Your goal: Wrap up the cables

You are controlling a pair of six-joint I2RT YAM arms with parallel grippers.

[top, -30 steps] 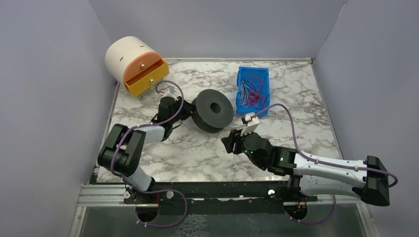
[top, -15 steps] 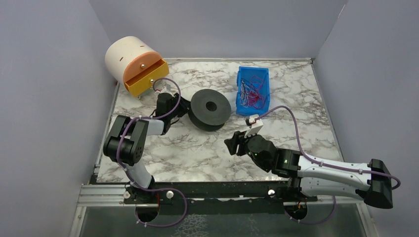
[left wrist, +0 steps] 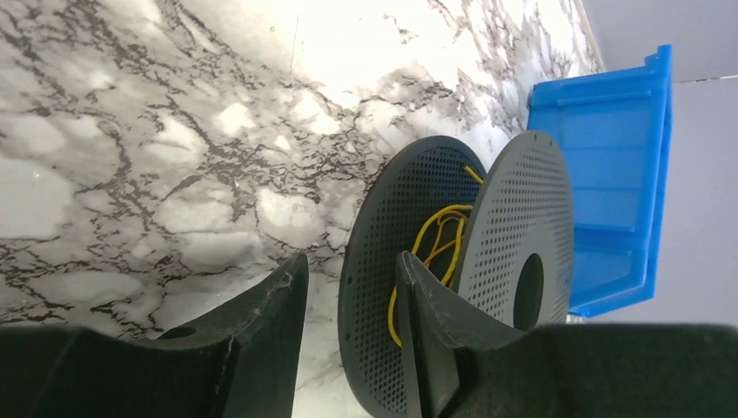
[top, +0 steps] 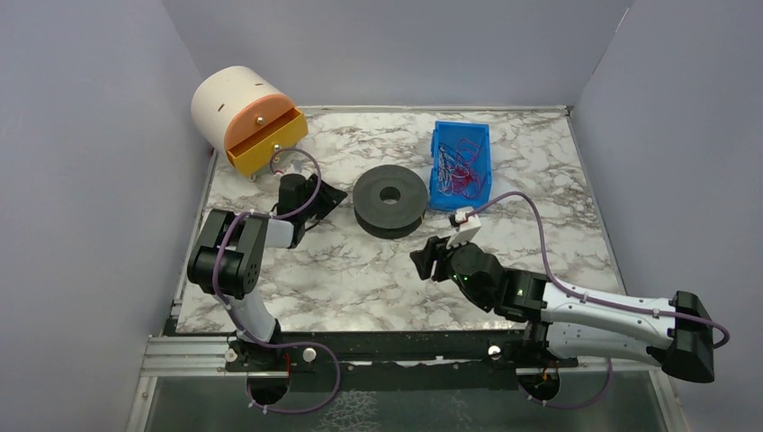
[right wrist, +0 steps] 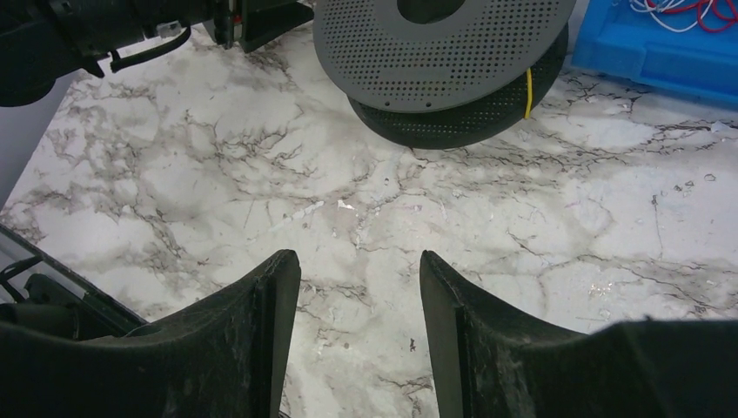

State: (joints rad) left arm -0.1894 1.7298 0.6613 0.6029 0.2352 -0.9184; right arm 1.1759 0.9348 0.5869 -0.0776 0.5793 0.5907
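Lying flat on the white marbled bench (top: pixel 540 189), just left of the blue plastic bin (top: pixel 461 165), the black perforated plastic spool (top: pixel 390 200) holding yellow cable (left wrist: pixel 435 239) is flanked by the left claw (top: pixel 322 197) at its left and the right claw (top: pixel 430 261) on its near side, both spread apart and empty.

In the left wrist view the spool (left wrist: pixel 509 218) loses its lower rim behind the left gripper (left wrist: pixel 351 261). The yellow cable (left wrist: pixel 432 239) shows only as a few loops in the slot between the flanges, and the blue bin (left wrist: pixel 609 174) stops short of the right edge. In the right wrist view the upper edge cuts both spool and bin, and only a short strip of cable shows at the rim. From above, the tangled wires (top: pixel 461 166) in the bin are too small to tell apart.
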